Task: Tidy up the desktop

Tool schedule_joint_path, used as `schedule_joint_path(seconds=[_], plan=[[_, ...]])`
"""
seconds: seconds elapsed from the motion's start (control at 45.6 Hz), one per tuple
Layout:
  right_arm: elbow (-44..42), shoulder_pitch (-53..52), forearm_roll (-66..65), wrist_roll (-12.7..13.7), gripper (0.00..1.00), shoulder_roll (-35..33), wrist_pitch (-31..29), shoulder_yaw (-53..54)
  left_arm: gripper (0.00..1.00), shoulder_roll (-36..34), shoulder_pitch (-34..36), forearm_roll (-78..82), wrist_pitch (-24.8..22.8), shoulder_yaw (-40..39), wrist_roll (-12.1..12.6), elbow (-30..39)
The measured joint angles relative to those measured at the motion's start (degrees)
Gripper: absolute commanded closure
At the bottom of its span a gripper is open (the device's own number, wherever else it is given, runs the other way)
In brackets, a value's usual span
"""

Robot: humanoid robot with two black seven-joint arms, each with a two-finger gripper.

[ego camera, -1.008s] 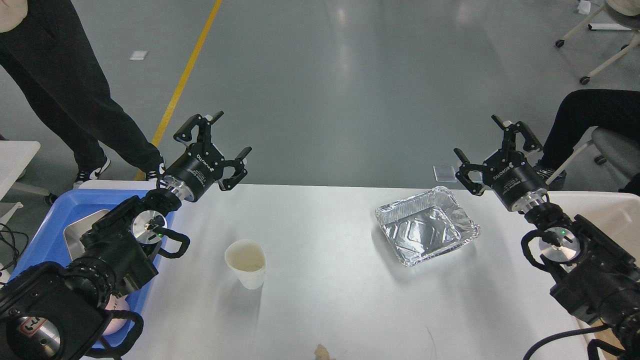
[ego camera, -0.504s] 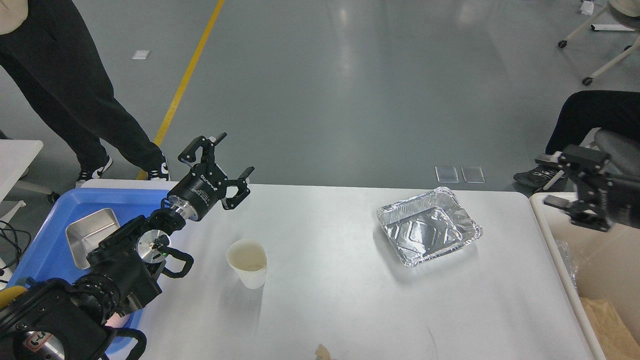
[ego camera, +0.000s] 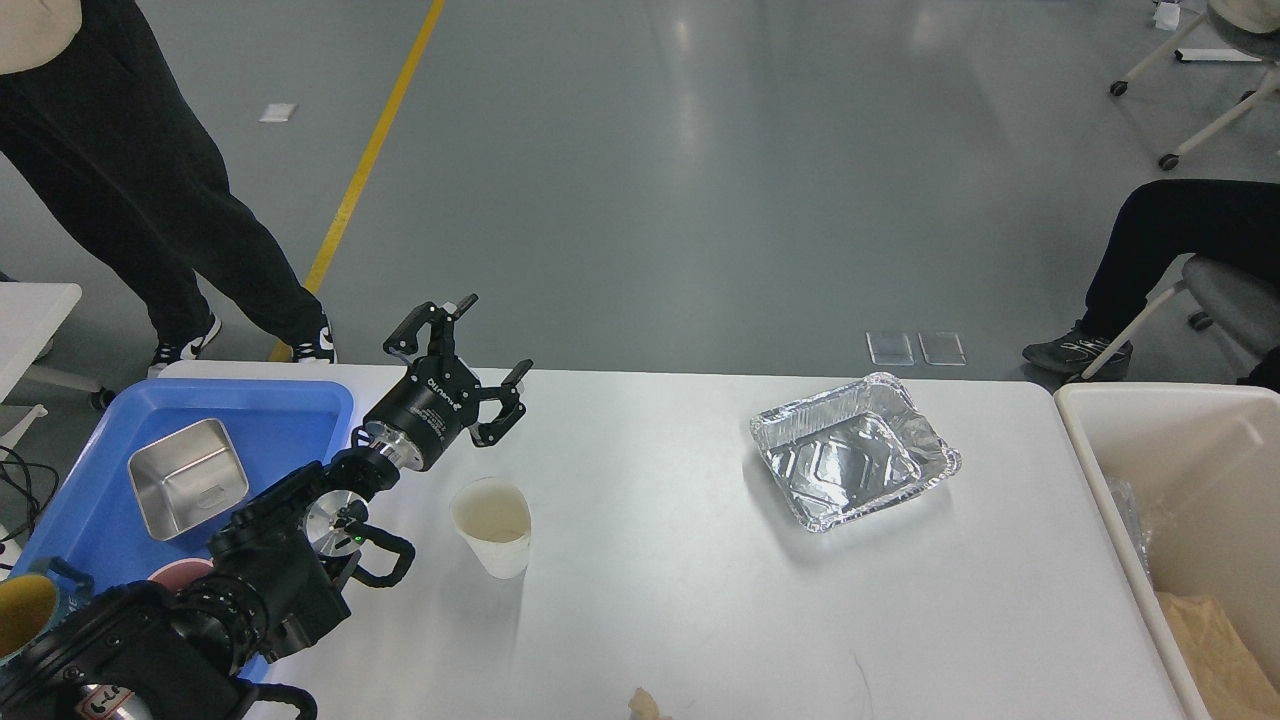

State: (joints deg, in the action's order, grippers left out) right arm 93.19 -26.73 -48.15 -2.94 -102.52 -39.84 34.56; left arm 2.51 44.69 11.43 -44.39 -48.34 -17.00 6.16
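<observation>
The white desktop (ego camera: pixel 680 600) fills the lower part of the head view. On it stand a white paper cup (ego camera: pixel 492 525) left of centre, a crumpled foil tray (ego camera: pixel 852 452) at the right, and a small tan scrap (ego camera: pixel 643 705) at the front edge. My left gripper (ego camera: pixel 470 345) is open and empty, held above the table's far left part, behind and a little left of the cup. My right arm and gripper are out of view.
A blue plastic tray (ego camera: pixel 280 420) at the left holds a steel container (ego camera: pixel 188 477), a pink cup (ego camera: pixel 180 574) and a yellow cup (ego camera: pixel 25 610). A beige bin (ego camera: pixel 1130 420) with brown paper stands at the right. A person stands far left, another sits far right.
My right arm has withdrawn to the right and left the view. My left arm has moved right and forward, bringing its open gripper nearer the cup and uncovering the blue tray.
</observation>
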Motion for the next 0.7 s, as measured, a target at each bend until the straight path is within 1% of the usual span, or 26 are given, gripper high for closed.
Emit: schedule_joint_path(seconds=[0.131,0.219,0.307,0.416,0.504,0.592,0.701], plan=[[-0.4,0.1,-0.1,0.9,0.0,1.1,0.8,0.1,0.04,-0.2,0.0,0.0,0.0,-0.1,-0.1,0.0],[-2.6,0.1,-0.2,3.1,0.0,5.8,3.5,0.1,0.04,-0.3,-0.4,0.0,0.0,0.0,-0.3,0.0],[-7.6,-0.1,-1.2,5.3,0.0,15.4,5.5,0.0,0.04,-0.5,-1.4,0.0,0.0,0.0,-0.5,0.0],[-18.7,-2.7,-7.8,6.2,0.0,29.1,5.9,0.0,0.04,-0.9,-2.9,0.0,0.0,0.0,-0.7,0.0],[-30.6,-7.3,-19.3,5.8,0.0,42.9,5.1,0.0,0.04,-1.1,-4.2,0.1,-0.1,0.0,-0.9,0.0],[-41.1,-12.1,-29.0,4.7,0.0,53.5,4.6,-0.1,0.04,-1.9,-5.1,0.1,-0.1,0.0,-1.1,0.0],[-51.2,-18.0,-36.8,3.2,0.0,64.9,4.6,-1.7,0.04,-2.6,-5.5,0.2,-0.1,0.0,-1.2,0.0]])
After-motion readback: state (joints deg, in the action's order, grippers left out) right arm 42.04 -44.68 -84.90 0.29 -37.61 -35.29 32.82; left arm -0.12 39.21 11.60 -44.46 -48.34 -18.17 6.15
